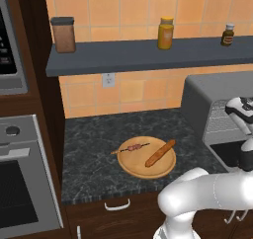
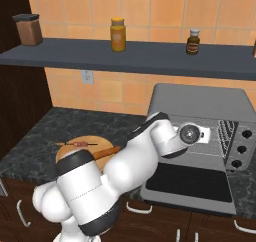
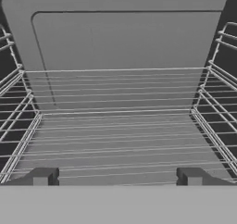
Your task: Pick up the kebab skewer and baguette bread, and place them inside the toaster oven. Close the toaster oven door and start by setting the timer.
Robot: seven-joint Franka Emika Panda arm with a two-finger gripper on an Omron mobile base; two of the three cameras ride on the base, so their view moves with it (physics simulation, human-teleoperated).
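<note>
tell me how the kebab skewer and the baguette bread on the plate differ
The kebab skewer is a thin stick with small reddish-brown chunks at its middle; the baguette bread is a thicker, plain orange-brown loaf. The skewer lies nearer the back wall, close to level across the left base view; the baguette sits nearer the toaster oven, angled diagonally. Both rest untouched on the round wooden plate.

Your white arm covers the left end of the slim orange-brown baguette bread (image 2: 107,151) and much of the round wooden plate (image 2: 62,153) in the right base view. In the left base view, the grey rounded toaster oven (image 1: 212,92) and its lowered dark glass toaster oven door (image 1: 228,153) run off the right edge. The labels on the small dark-capped brown spice bottle (image 2: 193,41) are too small for you to read.
</note>
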